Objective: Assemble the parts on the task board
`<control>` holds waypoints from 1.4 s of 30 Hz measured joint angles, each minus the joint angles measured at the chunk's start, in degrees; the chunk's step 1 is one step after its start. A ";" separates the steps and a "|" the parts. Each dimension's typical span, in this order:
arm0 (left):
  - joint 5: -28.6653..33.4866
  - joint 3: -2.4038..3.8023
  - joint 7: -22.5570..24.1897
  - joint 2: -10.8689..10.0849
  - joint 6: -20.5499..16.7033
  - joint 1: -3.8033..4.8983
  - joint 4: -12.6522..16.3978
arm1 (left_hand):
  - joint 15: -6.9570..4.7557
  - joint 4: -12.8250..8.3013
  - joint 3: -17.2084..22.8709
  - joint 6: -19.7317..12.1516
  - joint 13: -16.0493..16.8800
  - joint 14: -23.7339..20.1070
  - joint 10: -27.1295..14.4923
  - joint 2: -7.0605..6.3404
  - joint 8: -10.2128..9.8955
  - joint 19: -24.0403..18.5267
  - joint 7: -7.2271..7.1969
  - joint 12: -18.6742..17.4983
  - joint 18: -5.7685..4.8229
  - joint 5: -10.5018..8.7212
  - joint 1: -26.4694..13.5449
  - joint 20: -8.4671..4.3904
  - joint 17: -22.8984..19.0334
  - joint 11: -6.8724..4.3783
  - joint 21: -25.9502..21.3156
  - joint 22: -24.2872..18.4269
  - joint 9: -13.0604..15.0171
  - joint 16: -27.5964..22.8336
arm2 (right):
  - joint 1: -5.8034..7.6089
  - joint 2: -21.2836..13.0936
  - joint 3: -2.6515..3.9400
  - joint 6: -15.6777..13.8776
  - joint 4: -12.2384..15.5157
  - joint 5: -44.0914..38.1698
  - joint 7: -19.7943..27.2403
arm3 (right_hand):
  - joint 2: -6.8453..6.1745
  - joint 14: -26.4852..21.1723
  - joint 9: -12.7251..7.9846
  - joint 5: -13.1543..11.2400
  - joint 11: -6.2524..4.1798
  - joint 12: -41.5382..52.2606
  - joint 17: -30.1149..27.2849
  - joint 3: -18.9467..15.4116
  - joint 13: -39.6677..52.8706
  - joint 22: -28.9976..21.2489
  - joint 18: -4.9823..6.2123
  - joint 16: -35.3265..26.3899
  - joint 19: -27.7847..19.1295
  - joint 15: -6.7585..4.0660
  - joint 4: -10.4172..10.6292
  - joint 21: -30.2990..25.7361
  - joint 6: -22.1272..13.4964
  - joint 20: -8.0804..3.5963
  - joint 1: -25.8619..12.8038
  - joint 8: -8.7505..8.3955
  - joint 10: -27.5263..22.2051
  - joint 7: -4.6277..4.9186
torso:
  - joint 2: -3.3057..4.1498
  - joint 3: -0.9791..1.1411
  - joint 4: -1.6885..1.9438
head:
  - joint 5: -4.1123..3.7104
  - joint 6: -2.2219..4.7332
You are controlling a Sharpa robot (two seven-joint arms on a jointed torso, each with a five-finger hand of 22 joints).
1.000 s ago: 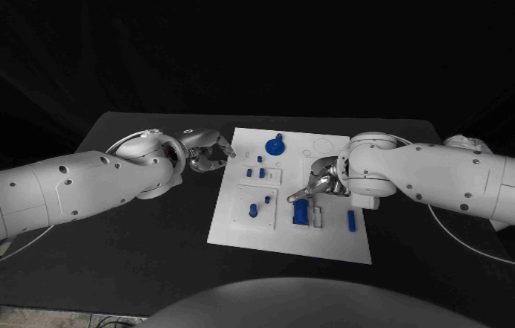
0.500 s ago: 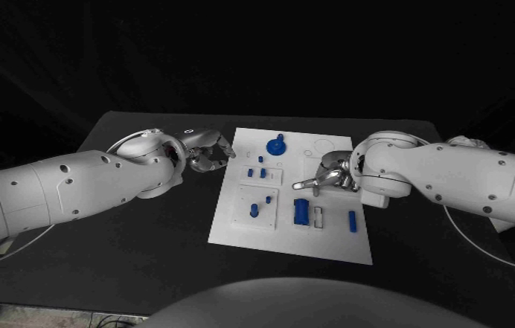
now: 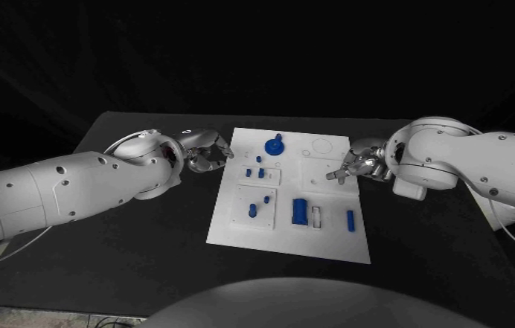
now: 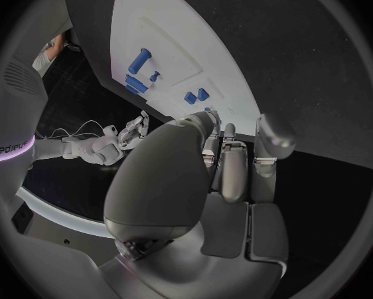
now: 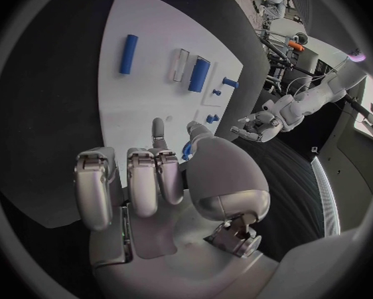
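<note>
The white task board (image 3: 281,227) lies in the middle of the black table. On it are a round blue knob (image 3: 276,146), small blue pegs (image 3: 255,172), a single peg (image 3: 253,210), a blue block (image 3: 299,210) and a blue bar (image 3: 350,220). My left hand (image 3: 209,153) hovers beside the board's far left edge, fingers loosely curved, holding nothing. My right hand (image 3: 359,168) hangs over the board's right edge with its fingers apart and nothing in them. The right wrist view shows the board (image 5: 145,106), the bar (image 5: 129,53), the block (image 5: 199,74) and the left hand (image 5: 265,123).
An open white slot (image 3: 317,215) sits right of the blue block. Dark table surface (image 3: 129,231) surrounds the board on all sides. In the left wrist view, the board (image 4: 195,40) with its blue parts (image 4: 139,61) lies ahead, and the right hand (image 4: 129,131) shows beyond it.
My right hand has drawn back from beside the blue block in the board's middle to its right edge. The left hand and the parts have stayed put.
</note>
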 measured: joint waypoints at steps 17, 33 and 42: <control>0.04 0.00 -0.07 -0.31 -0.02 0.00 0.24 | 0.00 0.01 0.31 0.21 0.00 0.00 0.00 0.00 0.27 0.00 0.20 0.00 0.00 0.00 0.00 0.00 0.00 0.00 -0.21 0.00 0.07 0.00 | -1.91 -1.02 -0.38 5.81 -0.12 -1.80 -2.65 | 0.81 -0.06 -5.17 -7.28 -1.35 0.00 -0.01 2.03 0.00 -0.01 -0.01 0.00 -0.09 -0.78 -1.29 0.00 9.19 -0.56 -1.00 0.13 0.13 -2.27 | 0.02 -0.18 -0.13 | -0.65 0.00; 0.06 0.00 -0.33 -0.31 0.03 0.00 0.22 | 0.00 0.01 0.31 0.20 0.00 0.00 0.21 0.00 0.26 0.00 0.20 0.00 0.00 0.00 0.00 0.00 0.01 0.21 -0.21 0.00 0.07 0.00 | -3.39 0.39 -0.44 9.64 -1.86 -5.89 -4.05 | 0.92 0.02 -7.66 -7.66 -1.34 0.00 -0.02 2.45 0.00 -0.02 0.00 0.00 -0.29 -0.86 -1.71 0.00 9.40 -0.76 -1.35 -1.54 0.12 -2.07 | 0.01 -0.21 -0.15 | -0.96 0.00; 0.07 0.00 -0.48 -0.17 0.05 0.00 0.18 | 0.00 0.01 0.31 0.20 0.00 0.00 0.21 0.00 0.26 0.00 0.20 0.00 0.00 0.00 0.00 0.00 0.01 0.21 -0.20 0.00 0.11 0.00 | -3.96 0.60 -0.43 10.48 -2.10 -7.43 -4.41 | 1.14 0.02 -7.97 -7.66 -1.34 0.00 -0.03 2.45 0.00 -0.03 0.00 0.00 -0.30 -0.85 -1.71 0.00 9.40 -0.76 -1.57 -1.76 0.12 -2.07 | 0.04 -0.18 -0.14 | -1.13 0.00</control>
